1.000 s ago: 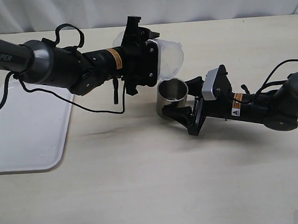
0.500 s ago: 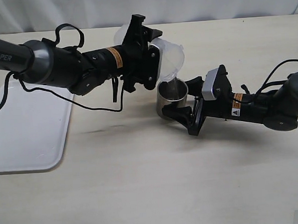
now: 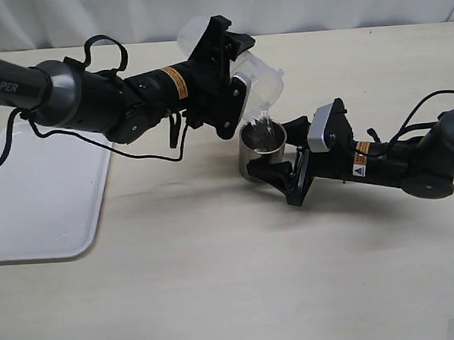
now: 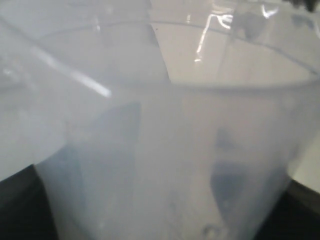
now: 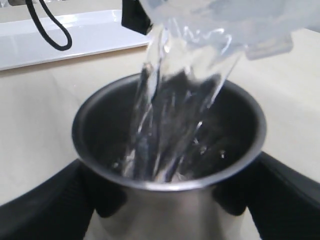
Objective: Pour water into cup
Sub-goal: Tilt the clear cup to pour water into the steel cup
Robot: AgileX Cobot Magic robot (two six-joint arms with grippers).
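Note:
The steel cup [image 3: 260, 150] stands on the table, and my right gripper [image 3: 269, 147] is shut on it; in the right wrist view the cup [image 5: 165, 210] sits between the two black fingers [image 5: 45, 210]. My left gripper [image 3: 233, 69] is shut on a translucent plastic beaker [image 3: 259, 83] and holds it tilted with its lip over the cup. The beaker fills the left wrist view [image 4: 160, 165], with the black jaws showing at the lower corners. Clear water [image 5: 170, 115] streams from the beaker's lip [image 5: 235, 25] into the cup, also visible in the exterior view [image 3: 263, 125].
A white tray [image 3: 38, 203] lies at the left of the table, under the left arm's cable. The right arm [image 3: 394, 161] stretches low over the table from the right.
My left gripper has tipped the beaker further over the cup, and water now flows into the cup. The right gripper and cup have not moved.

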